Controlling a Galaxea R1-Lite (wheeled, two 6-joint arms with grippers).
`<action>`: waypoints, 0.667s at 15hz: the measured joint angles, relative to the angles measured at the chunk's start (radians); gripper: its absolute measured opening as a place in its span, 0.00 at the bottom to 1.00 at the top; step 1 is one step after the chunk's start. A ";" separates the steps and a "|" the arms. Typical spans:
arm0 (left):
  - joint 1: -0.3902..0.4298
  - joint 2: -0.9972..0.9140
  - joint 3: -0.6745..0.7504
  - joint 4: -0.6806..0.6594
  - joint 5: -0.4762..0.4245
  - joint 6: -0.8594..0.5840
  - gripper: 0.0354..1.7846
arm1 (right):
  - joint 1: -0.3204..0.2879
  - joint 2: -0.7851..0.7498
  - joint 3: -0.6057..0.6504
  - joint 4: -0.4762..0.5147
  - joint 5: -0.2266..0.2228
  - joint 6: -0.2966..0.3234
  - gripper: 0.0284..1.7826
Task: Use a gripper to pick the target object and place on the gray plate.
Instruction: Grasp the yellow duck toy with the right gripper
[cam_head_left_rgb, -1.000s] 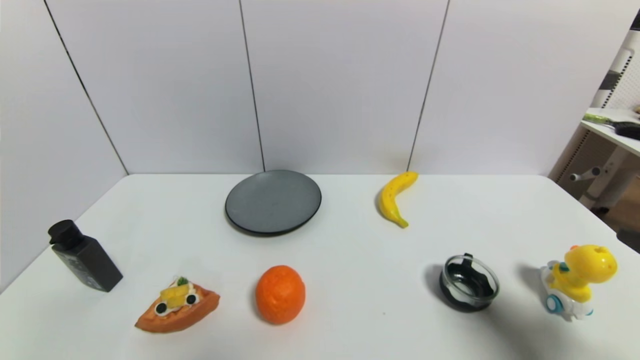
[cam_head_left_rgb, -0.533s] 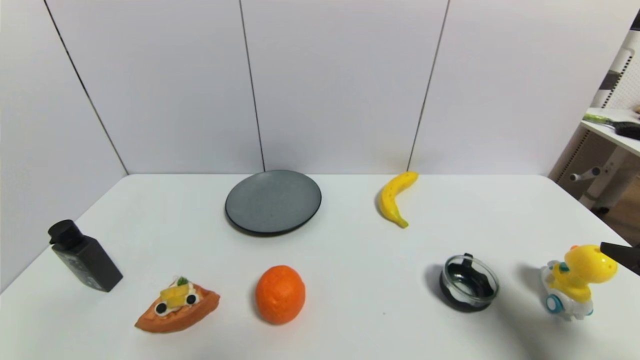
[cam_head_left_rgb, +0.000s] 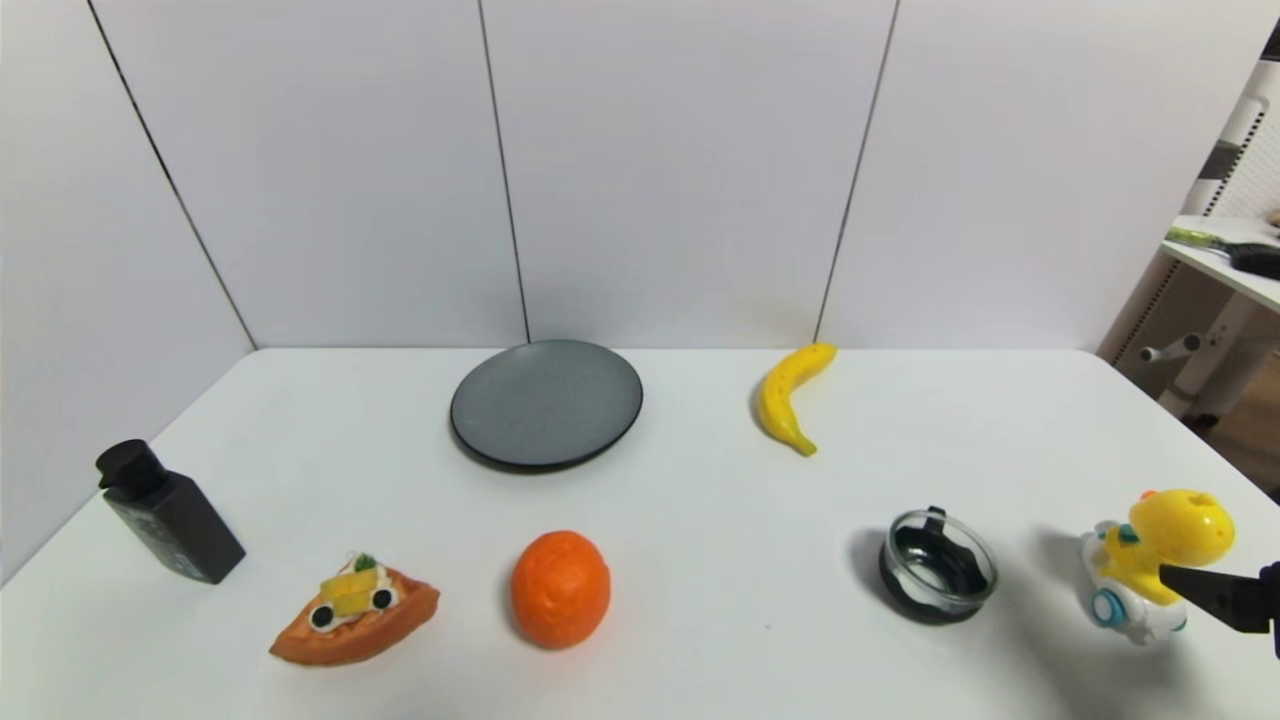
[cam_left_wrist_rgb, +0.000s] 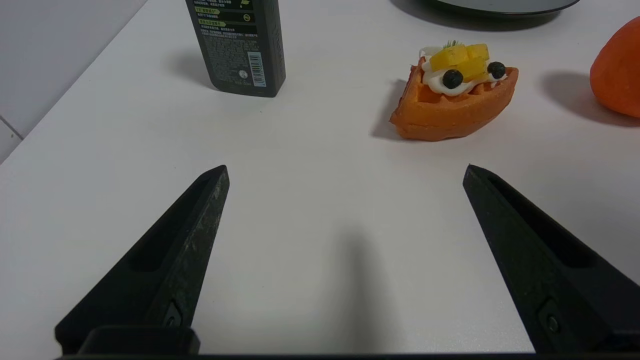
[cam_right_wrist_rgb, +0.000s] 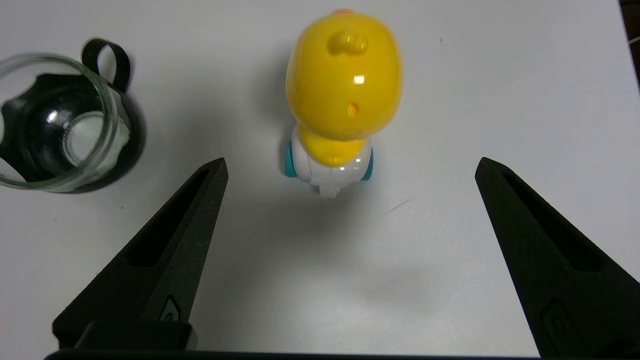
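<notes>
The yellow duck toy (cam_head_left_rgb: 1155, 562) with a white base and blue wheels stands at the table's near right; it also shows in the right wrist view (cam_right_wrist_rgb: 342, 95). My right gripper (cam_right_wrist_rgb: 350, 167) is open and empty, just short of the duck, with its jaws wide apart on either side. One black finger (cam_head_left_rgb: 1215, 592) enters the head view from the right edge, in front of the duck. The gray plate (cam_head_left_rgb: 546, 403) lies at the back centre. My left gripper (cam_left_wrist_rgb: 345, 172) is open and empty over bare table at the near left.
A small glass bowl (cam_head_left_rgb: 939, 564) sits just left of the duck. A banana (cam_head_left_rgb: 788, 396) lies at the back right. An orange (cam_head_left_rgb: 560, 588), a waffle slice (cam_head_left_rgb: 355, 612) and a black bottle (cam_head_left_rgb: 170, 512) stand along the near left. The table edge runs close to the duck's right.
My right gripper has come into the head view from the right edge and dropped lower, from beside the duck's head to in front of its body. The objects have not moved.
</notes>
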 joint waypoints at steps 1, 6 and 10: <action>0.000 0.000 0.000 0.000 0.000 0.000 0.94 | 0.000 0.009 0.021 -0.014 -0.002 0.004 0.96; 0.000 0.000 0.000 0.000 0.000 0.000 0.94 | -0.009 0.047 0.177 -0.257 -0.003 0.009 0.96; 0.000 0.000 0.000 0.000 0.000 0.000 0.94 | -0.023 0.056 0.317 -0.488 -0.012 0.010 0.96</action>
